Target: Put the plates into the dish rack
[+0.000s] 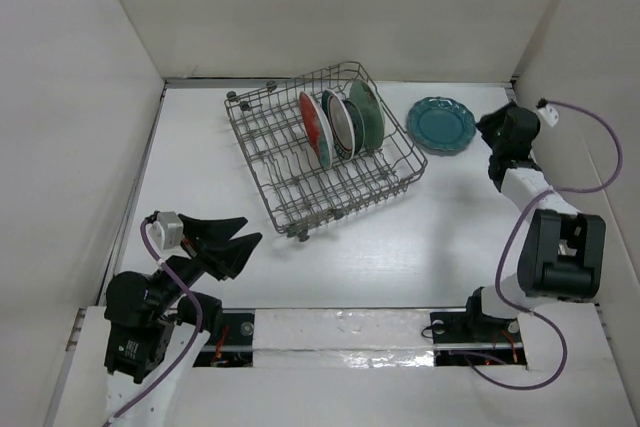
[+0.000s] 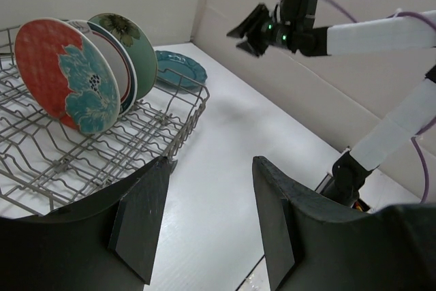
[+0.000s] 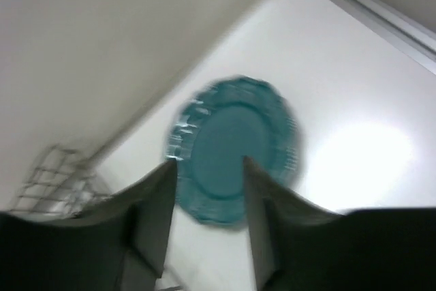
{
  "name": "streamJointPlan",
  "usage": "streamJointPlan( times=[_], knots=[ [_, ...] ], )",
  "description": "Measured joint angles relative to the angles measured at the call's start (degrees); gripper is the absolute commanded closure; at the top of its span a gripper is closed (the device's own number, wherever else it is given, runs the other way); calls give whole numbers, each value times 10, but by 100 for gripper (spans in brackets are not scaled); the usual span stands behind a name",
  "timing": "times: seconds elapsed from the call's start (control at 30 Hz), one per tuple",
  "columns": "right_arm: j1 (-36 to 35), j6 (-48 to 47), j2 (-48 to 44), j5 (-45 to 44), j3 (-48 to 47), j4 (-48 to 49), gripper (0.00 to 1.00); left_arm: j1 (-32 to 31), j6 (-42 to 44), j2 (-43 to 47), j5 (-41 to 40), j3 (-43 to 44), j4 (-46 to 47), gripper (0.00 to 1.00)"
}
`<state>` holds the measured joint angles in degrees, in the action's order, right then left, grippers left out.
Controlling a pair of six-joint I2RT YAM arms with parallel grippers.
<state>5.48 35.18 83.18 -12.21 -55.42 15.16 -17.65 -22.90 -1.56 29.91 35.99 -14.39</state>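
The grey wire dish rack (image 1: 290, 162) stands at the middle back, also in the left wrist view (image 2: 41, 161). Upright in it are the red-and-teal floral plate (image 1: 313, 129) (image 2: 68, 76), the white ringed plate (image 1: 342, 127) (image 2: 121, 66) and the pale green plate (image 1: 367, 112) (image 2: 136, 42). The small white plate is hidden among them. The scalloped teal plate (image 1: 441, 125) (image 3: 228, 144) lies flat on the table right of the rack. My right gripper (image 1: 492, 129) (image 3: 208, 163) is open well above the table by its right edge. My left gripper (image 1: 245, 230) (image 2: 211, 161) is open and empty, near the front left.
White walls close in the table on the left, back and right. The right arm's body (image 1: 560, 252) stands at the front right, with a purple cable looping by the right wall. The rack's left half holds no plates.
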Motion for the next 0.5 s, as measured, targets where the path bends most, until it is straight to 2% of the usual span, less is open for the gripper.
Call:
streamJointPlan(
  times=[0.07, 0.23, 0.4, 0.5],
  knots=[
    [42, 46, 40, 21, 39, 18, 35, 0, 1, -5, 0, 0, 0, 52],
    [86, 149, 181, 118, 55, 89, 32, 0, 2, -14, 0, 0, 0, 52],
    [86, 236, 306, 211, 8, 184, 32, 0, 3, -20, 0, 0, 0, 52],
    [80, 273, 355, 247, -31, 222, 35, 0, 4, -21, 0, 0, 0, 52]
  ],
)
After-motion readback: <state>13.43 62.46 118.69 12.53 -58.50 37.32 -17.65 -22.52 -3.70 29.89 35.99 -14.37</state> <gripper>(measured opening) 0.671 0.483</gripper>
